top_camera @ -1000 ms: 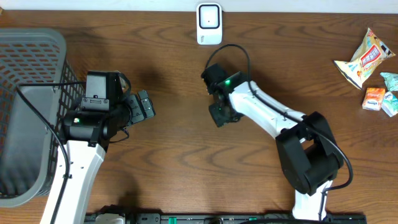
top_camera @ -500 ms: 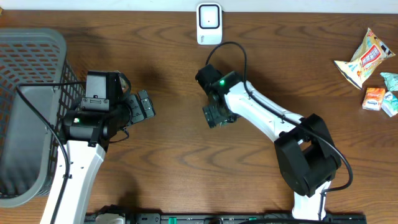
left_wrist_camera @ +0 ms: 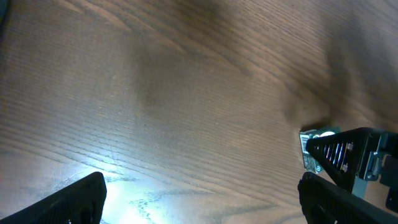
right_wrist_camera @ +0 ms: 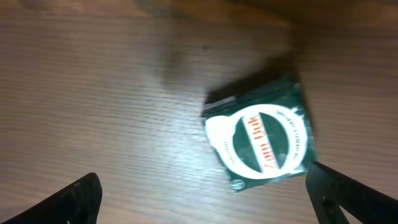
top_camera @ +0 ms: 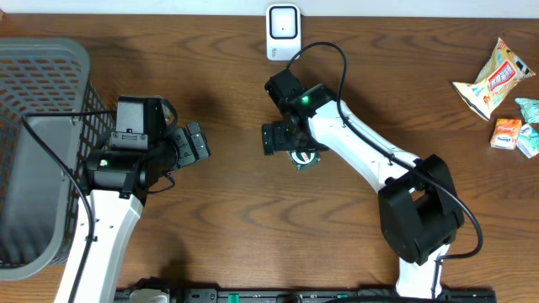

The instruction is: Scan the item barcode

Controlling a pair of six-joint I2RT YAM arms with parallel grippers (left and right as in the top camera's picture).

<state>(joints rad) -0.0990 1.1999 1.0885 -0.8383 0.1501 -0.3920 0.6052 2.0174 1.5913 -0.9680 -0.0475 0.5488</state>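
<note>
The item, a small dark green packet (top_camera: 306, 160) with a white round label, lies flat on the wooden table. In the right wrist view the packet (right_wrist_camera: 261, 140) sits loose beside the right-hand finger, label up, no barcode showing. My right gripper (top_camera: 269, 138) hovers just left of it, open and empty (right_wrist_camera: 208, 202). The white scanner (top_camera: 283, 32) stands at the table's far edge. My left gripper (top_camera: 199, 143) is open over bare wood (left_wrist_camera: 202, 208); its camera catches a corner of the packet (left_wrist_camera: 309, 148) behind the right gripper (left_wrist_camera: 348, 158).
A grey mesh basket (top_camera: 42, 76) fills the far left. Snack packets lie at the right edge: a large yellow bag (top_camera: 493, 80), a small orange one (top_camera: 505, 133) and pale blue ones (top_camera: 529, 126). The right arm's cable (top_camera: 333, 59) loops near the scanner.
The right gripper opened, let the green packet go onto the table and shifted left and slightly toward the scanner. The left arm stayed still.
</note>
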